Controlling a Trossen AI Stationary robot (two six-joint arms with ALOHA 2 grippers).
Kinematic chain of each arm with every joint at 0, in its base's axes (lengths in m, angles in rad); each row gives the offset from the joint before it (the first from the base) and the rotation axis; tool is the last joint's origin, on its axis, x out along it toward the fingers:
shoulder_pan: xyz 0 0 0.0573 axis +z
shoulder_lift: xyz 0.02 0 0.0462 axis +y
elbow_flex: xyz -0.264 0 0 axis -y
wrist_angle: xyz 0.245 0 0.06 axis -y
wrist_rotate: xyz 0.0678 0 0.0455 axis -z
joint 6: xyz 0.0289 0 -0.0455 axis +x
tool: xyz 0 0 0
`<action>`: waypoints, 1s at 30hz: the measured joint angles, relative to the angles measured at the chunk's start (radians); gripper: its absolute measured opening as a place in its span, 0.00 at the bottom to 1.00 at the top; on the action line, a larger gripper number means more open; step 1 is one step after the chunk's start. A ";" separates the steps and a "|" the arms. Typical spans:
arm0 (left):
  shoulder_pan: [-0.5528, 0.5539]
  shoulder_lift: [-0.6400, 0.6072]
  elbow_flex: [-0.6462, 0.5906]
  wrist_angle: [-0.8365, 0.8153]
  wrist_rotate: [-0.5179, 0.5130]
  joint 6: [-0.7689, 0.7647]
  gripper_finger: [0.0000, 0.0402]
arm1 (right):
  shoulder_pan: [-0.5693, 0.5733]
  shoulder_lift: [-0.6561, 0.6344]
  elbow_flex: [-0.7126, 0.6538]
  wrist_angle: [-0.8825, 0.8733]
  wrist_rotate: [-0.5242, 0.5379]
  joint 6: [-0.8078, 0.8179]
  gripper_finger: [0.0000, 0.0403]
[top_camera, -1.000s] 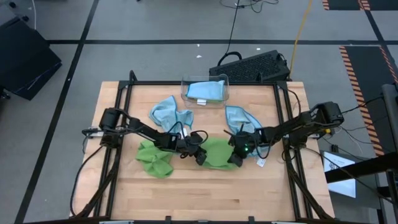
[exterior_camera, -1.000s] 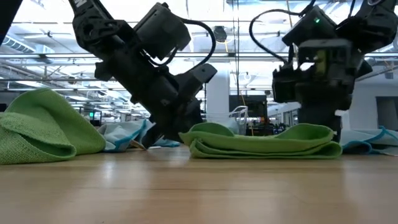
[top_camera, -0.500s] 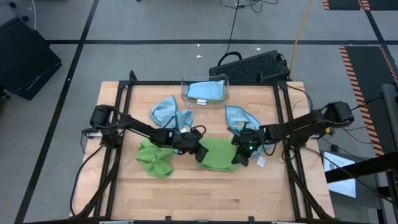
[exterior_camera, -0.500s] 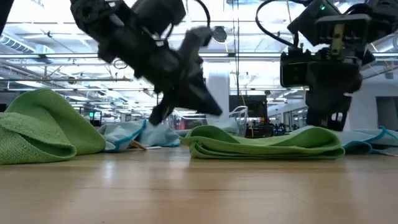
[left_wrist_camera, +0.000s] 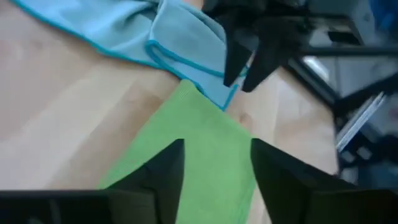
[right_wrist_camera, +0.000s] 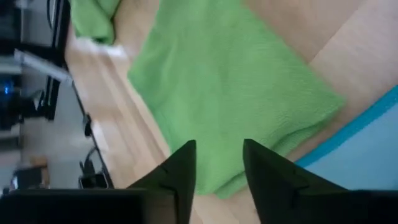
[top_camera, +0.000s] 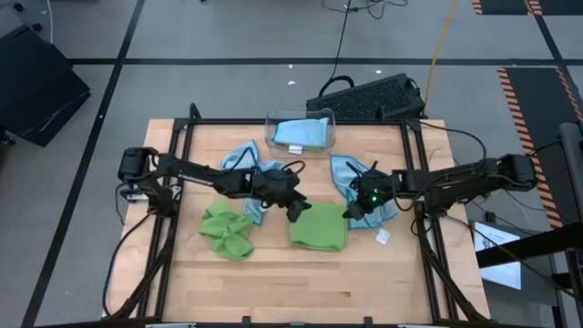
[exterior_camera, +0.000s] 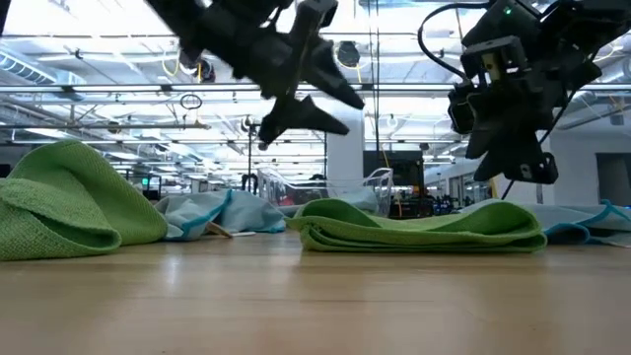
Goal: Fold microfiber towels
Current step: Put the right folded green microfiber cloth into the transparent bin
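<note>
I see both end effectors, left (top_camera: 293,206) and right (top_camera: 358,208), released above folded green towel (top_camera: 319,227); soft, limp, so I'd pinch corners.

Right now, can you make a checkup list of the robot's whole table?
Surface: wooden table, bare at the front.
Job's things: folded green towel; crumpled green towel; blue towels and; another in the clear bin.
Clutter: small white tag.
End effectors: left end effector and right end effector open, raised above the folded towel, holding nothing.
Cables: black cable and yellow cable on the floor.
Surroundings: black case with a handle behind the table.
</note>
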 joint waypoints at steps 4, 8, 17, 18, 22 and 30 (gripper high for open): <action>0.022 0.018 0.144 -0.217 -0.006 0.204 0.56 | -0.010 -0.003 0.000 0.002 0.008 0.048 0.39; 0.054 0.058 0.214 -0.293 0.011 0.349 0.61 | -0.010 -0.012 0.000 -0.028 -0.003 0.050 0.41; 0.117 0.163 0.220 -0.308 0.148 0.347 0.77 | -0.060 -0.032 0.000 -0.176 -0.052 -0.121 0.41; 0.116 0.177 0.219 -0.311 0.159 0.355 0.80 | -0.073 -0.031 0.000 -0.184 -0.053 -0.149 0.41; 0.112 0.234 0.219 -0.308 0.234 0.339 0.88 | -0.135 -0.031 0.000 -0.193 -0.107 -0.235 0.41; 0.093 0.308 0.219 -0.310 0.177 0.329 0.84 | -0.203 -0.031 0.000 -0.166 -0.128 -0.366 0.41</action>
